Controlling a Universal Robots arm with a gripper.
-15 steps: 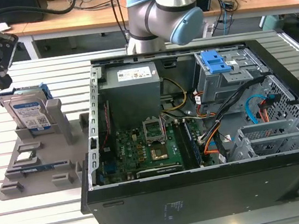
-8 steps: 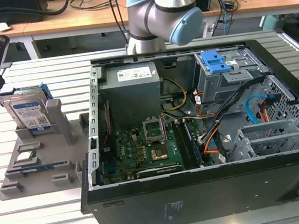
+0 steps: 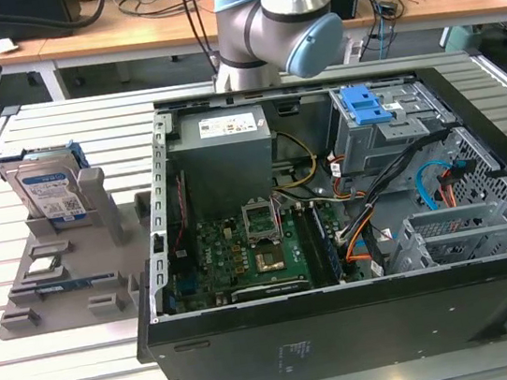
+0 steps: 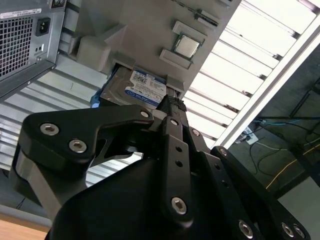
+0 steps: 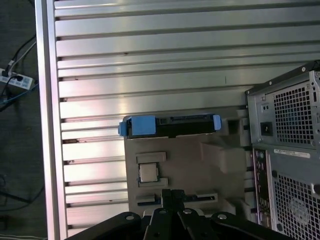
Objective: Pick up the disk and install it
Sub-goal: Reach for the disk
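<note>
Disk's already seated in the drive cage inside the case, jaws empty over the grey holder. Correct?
No. The disk is not in the case; the exterior view shows it standing on edge in the grey holder, at that view's left of the case. Otherwise right: the gripper is empty above it.

Disk [image 3: 49, 190] stands in holder [image 3: 111, 215] beside computer case [image 3: 350, 337].
</note>
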